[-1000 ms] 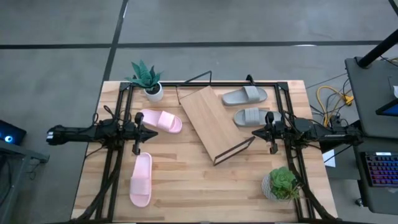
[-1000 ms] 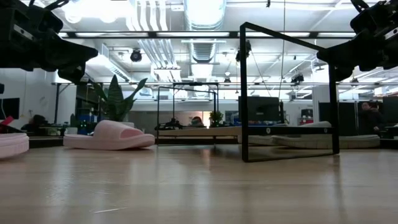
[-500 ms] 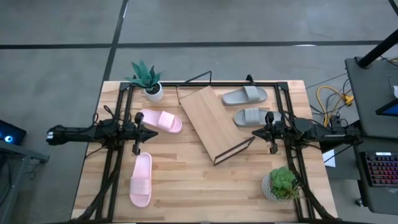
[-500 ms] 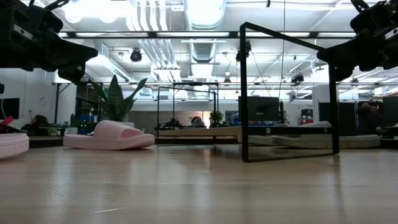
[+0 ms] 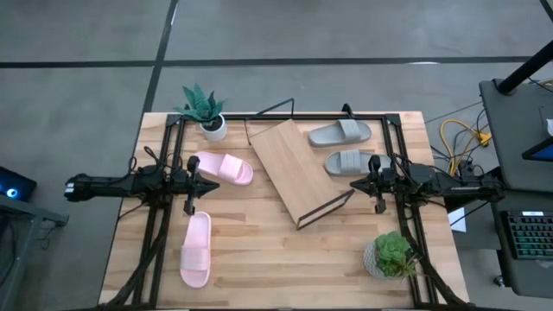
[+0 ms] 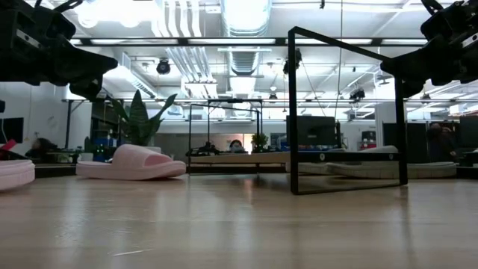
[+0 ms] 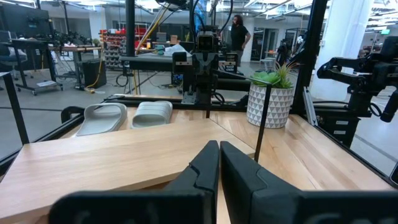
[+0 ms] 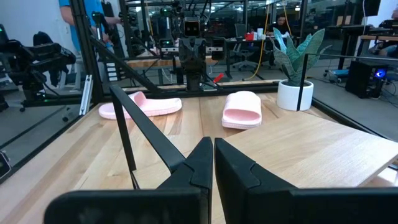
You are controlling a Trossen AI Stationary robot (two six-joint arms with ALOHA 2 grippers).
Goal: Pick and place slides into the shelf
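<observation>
Both the left gripper [image 5: 200,183] and the right gripper [image 5: 356,184] were pinched together and empty, while the soft, light slides, pink [image 5: 223,168] and grey [image 5: 350,161], lay beside the bare shelf [image 5: 292,166], probably easiest to grab by the strap.

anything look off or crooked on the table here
The shelf sits turned at an angle to the table edges instead of square. All four slides lie off it: pink ones on the left pointing different ways, grey ones on the right. Nothing looks spilled or damaged.
</observation>
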